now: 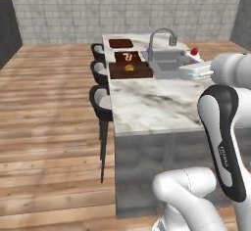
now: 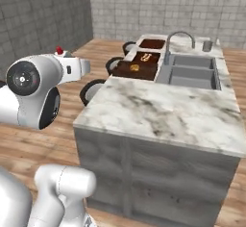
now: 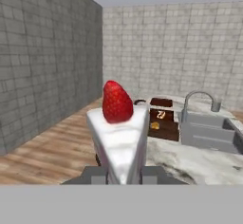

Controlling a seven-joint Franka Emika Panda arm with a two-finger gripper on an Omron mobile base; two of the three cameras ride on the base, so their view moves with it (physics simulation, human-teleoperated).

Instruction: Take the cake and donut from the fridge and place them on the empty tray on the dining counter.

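My gripper (image 3: 124,173) is shut on the cake (image 3: 119,137), a white wedge with a red strawberry on top, which stands upright between the two fingers. From the left base view the cake (image 1: 194,51) hangs at the right above the sink side of the dining counter (image 1: 152,105). The flat reddish-brown tray (image 1: 121,43) lies empty at the counter's far end, well beyond the cake, and also shows as the tray (image 3: 161,102) ahead of the hand. The donut and the fridge are out of view.
Two more trays sit nearer along the counter: one with small items (image 1: 128,57) and a darker raised one with orange food (image 1: 130,70). A sink (image 2: 190,72) with an arched faucet (image 1: 162,35) takes the right half. Black stools (image 1: 100,100) line the left side over wood floor.
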